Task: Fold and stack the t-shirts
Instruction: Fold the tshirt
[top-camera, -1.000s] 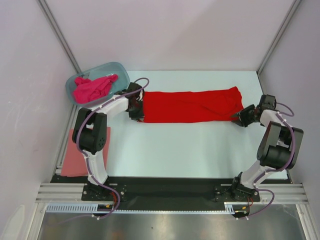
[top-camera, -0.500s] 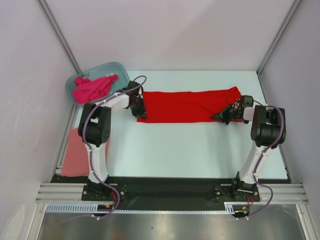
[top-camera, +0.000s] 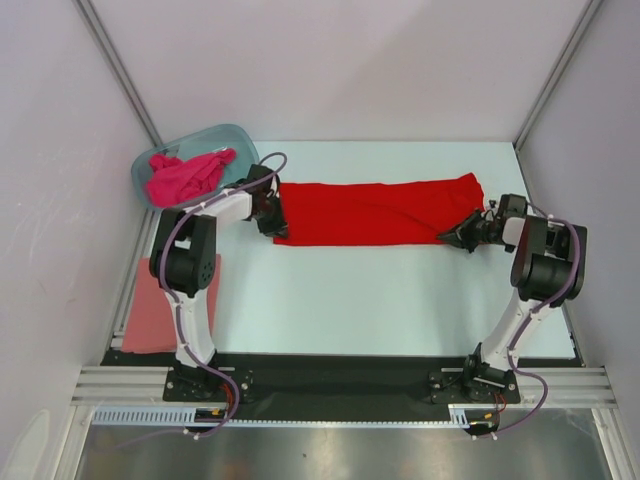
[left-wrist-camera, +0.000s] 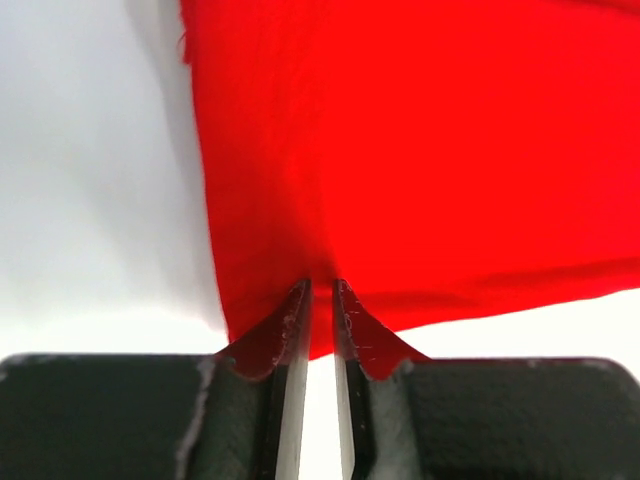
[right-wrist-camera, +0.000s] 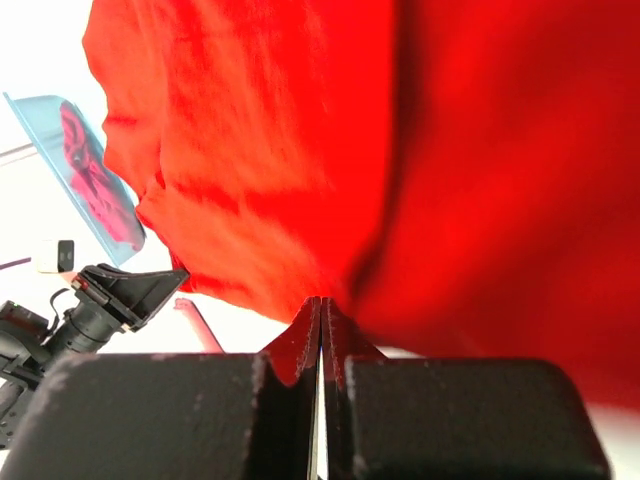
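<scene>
With my left tool (top-camera: 272, 215) and right tool (top-camera: 462, 236) each pinching an end of the red t-shirt (top-camera: 375, 210), stretched across the frame's middle on the desk (top-camera: 380, 290), I'm mid-fold and should next let go of both ends.

Soft matt red cloth t-shirt (top-camera: 375, 212), translucent plastic tub (top-camera: 243, 143), smooth matt table (top-camera: 380, 295).

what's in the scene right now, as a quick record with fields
red t-shirt: folded into a long strip across the table
left gripper: shut on the strip's left end
right gripper: shut on the strip's right end
magenta t-shirt: crumpled in the tub, far left
salmon t-shirt: lying flat at the left near edge, untouched
</scene>
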